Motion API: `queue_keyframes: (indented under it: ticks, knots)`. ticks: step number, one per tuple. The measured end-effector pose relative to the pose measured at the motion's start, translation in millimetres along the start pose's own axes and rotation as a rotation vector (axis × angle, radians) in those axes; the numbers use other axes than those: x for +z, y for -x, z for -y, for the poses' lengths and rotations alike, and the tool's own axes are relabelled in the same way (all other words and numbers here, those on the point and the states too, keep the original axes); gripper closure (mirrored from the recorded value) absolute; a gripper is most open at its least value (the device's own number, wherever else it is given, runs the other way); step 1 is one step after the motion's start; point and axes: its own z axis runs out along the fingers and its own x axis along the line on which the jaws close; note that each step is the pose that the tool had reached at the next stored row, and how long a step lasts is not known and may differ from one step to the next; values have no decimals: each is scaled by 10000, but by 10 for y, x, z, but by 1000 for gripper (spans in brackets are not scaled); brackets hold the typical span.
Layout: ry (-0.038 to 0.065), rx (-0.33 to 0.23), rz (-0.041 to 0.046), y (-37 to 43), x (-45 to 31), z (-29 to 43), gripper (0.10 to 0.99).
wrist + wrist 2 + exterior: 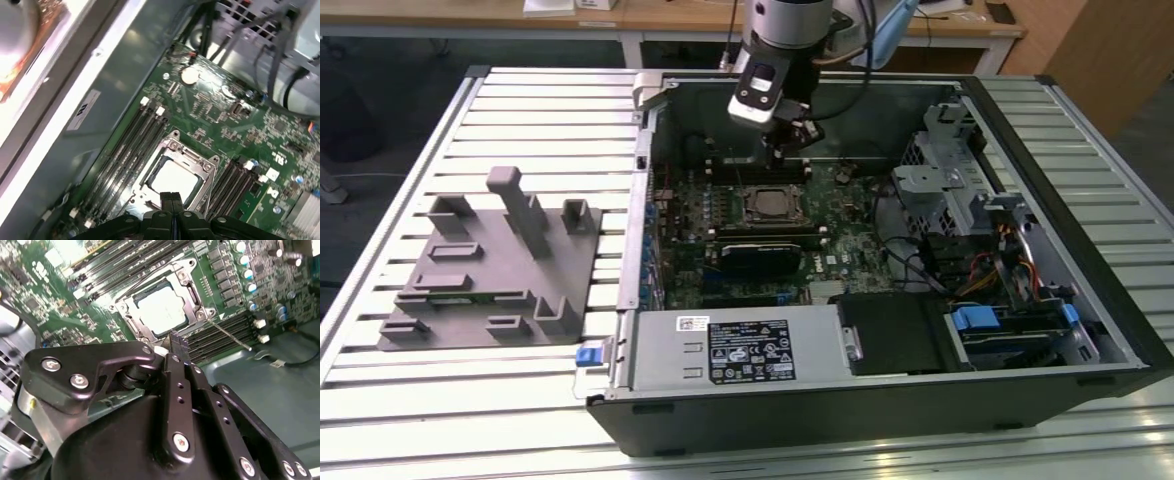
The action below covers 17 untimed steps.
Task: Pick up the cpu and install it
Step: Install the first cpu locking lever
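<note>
One gripper (170, 198) hangs just above the one cpu (173, 180) lying in the single socket frame (208, 165), its two jaws pinched together and holding nothing

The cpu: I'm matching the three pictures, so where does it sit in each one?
Exterior view: the cpu sits on the motherboard, near the hand.
Second wrist view: cpu just beyond the fingertips.
First wrist view: the same.
Shared landmark: the metal socket frame around it.

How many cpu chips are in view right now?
1. The cpu lies in the motherboard socket inside the case, just beyond the tip of the gripper. Another might be hidden among the blocks of the grey fixture.
</note>
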Motion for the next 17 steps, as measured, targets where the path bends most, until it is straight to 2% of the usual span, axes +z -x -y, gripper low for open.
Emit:
queue_keyframes:
  ticks: [11, 17]
  knots:
    - [-30, -1868, -69, 0, 1, 0, 980]
    - [-43, -2667, -98, 0, 1, 0, 980]
